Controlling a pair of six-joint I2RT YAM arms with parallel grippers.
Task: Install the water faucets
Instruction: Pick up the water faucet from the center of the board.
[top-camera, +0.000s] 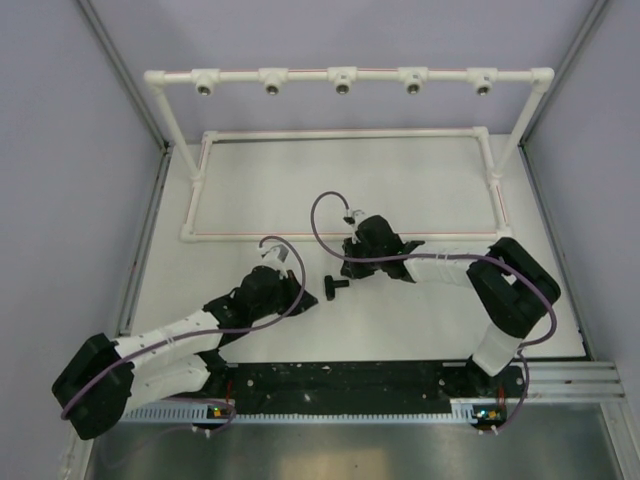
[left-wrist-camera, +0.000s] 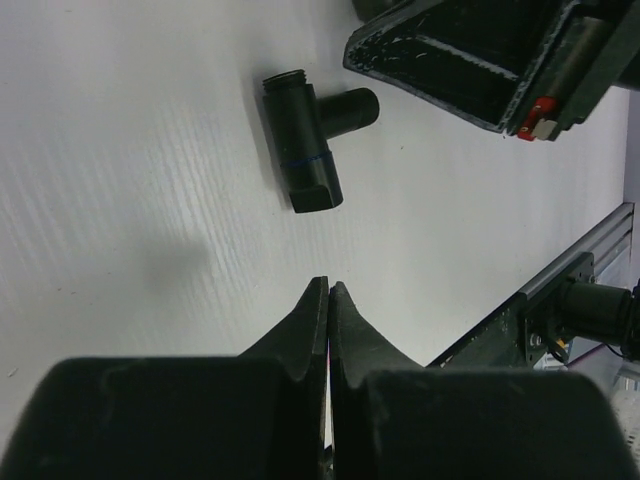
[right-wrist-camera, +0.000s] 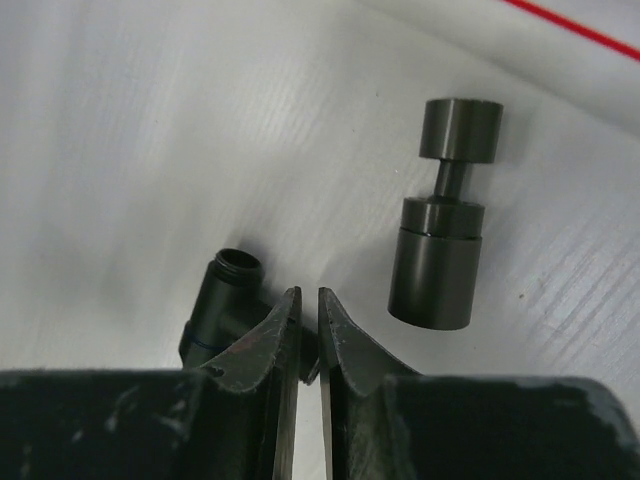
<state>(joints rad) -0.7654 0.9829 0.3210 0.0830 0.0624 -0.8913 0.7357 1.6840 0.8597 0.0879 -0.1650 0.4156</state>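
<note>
Left gripper (left-wrist-camera: 328, 290) pressed closed, empty, near black plastic T-shaped faucet (left-wrist-camera: 305, 140) with threaded end, right gripper (right-wrist-camera: 303, 305) nearly closed, empty, beside stubby black necked cylinder faucet (right-wrist-camera: 440, 255)

The T-shaped faucet (left-wrist-camera: 305, 140) is matt black, with 1 thin blue ring around its body. The stubby faucet (right-wrist-camera: 445, 235) is a plain dark grey-black. The table (top-camera: 250, 190) is white with a fine ribbed grain. The left gripper (left-wrist-camera: 328, 290) and the right gripper (right-wrist-camera: 302, 300) are black, the right one scuffed pale at its edges. The pipe frame (top-camera: 305, 75) is white with thin red lines. The cables (top-camera: 312, 220) are purple.
</note>
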